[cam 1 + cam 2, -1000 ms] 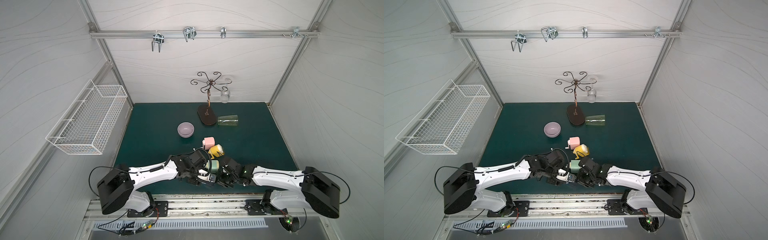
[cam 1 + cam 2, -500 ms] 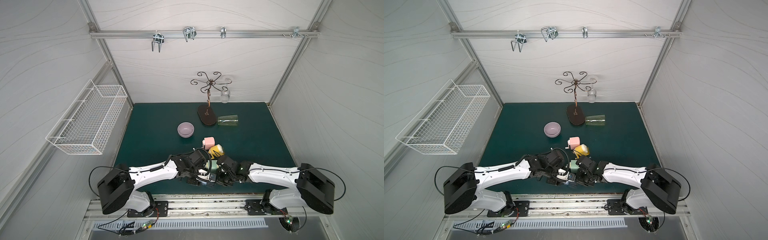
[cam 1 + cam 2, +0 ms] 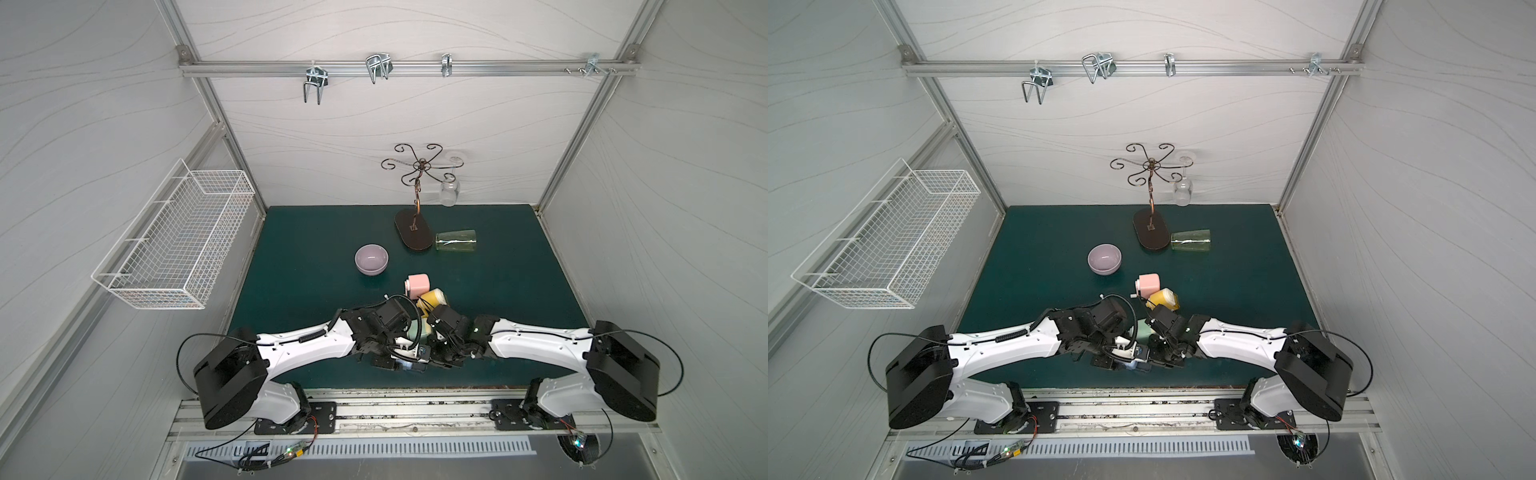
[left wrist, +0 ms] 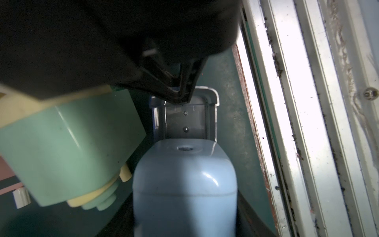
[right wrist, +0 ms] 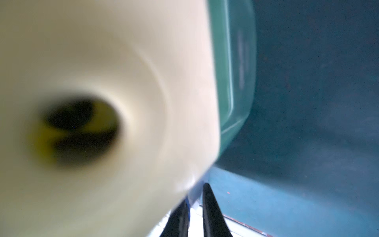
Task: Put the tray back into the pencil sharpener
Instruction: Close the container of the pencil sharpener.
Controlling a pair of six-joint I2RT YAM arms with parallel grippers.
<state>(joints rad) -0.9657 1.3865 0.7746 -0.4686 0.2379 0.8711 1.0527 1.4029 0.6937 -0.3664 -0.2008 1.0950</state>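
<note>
Blue pencil sharpener (image 3: 420, 353) low at centre frame in both top views, lying lengthwise across it, open end pointing right, clear grey tray (image 4: 185, 121) sitting partly inside, my left gripper (image 3: 401, 360) clamped on its body, right gripper (image 4: 180, 98) pinching the tray's outer rim.

tray (image 4: 185, 123) partly in pencil sharpener (image 4: 184, 184), bowl (image 3: 371, 259) behind

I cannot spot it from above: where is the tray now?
In the left wrist view the clear tray sticks partly out of the blue pencil sharpener, pinched by the right gripper, near the table's front edge.
</note>
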